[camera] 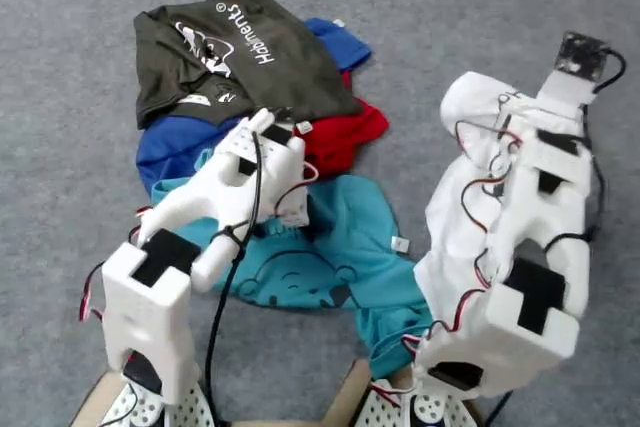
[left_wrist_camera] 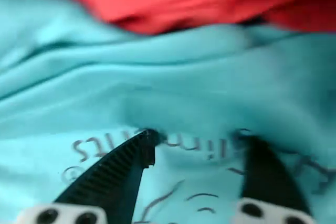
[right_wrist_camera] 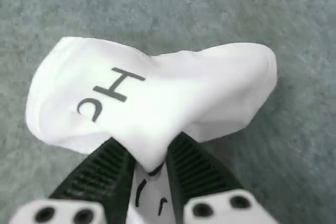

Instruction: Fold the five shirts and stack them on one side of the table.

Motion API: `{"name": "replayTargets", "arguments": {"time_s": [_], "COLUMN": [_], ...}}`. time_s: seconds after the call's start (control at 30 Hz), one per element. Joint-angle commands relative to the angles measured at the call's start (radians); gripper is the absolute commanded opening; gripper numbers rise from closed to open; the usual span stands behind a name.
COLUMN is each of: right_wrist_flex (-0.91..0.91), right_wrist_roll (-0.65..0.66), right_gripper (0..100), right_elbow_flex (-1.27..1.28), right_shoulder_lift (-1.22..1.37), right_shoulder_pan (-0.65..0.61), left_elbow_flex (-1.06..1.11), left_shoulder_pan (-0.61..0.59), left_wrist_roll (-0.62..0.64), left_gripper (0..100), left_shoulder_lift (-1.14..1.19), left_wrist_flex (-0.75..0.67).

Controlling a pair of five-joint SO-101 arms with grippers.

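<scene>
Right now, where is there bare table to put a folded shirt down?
Bare table lies left of the dark shirt, and between the red shirt and the white shirt. The near middle is crowded with the teal shirt and blue shirt.

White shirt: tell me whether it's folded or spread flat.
Neither, it's bunched. The white shirt is gathered into a lump, pinched in the right gripper.
</scene>
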Motion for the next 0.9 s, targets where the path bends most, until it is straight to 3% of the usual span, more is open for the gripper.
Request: {"name": "replayTargets", "arguments": {"time_s": [0.0,0.1,0.27,0.43,0.87], "right_wrist_flex": [-0.112,-0.114,-0.115,-0.117,-0.109], "right_wrist_roll": [-0.011,-0.011,-0.003,-0.009,-0.005], "right_gripper": [1.4,1.4,1.4,1.4,1.4], "right_elbow_flex": [0.024,0.025,0.019,0.01,-0.068], "right_shoulder_lift": [0.004,0.015,0.039,0.044,0.143], "right_shoulder_pan": [-0.023,-0.021,-0.026,-0.029,-0.06], "left_elbow_flex": [-0.071,-0.127,-0.282,-0.323,-0.387], "left_shoulder_pan": [-0.001,-0.013,-0.039,-0.061,-0.377], "left_wrist_roll": [-0.077,-0.178,-0.278,-0.307,-0.298], "left_gripper": [3,3,3,3,6], "left_shoulder_lift": [0.025,-0.026,-0.307,-0.537,-0.506], "left_wrist_flex": [-0.046,-0.02,0.066,0.043,-0.58]}}
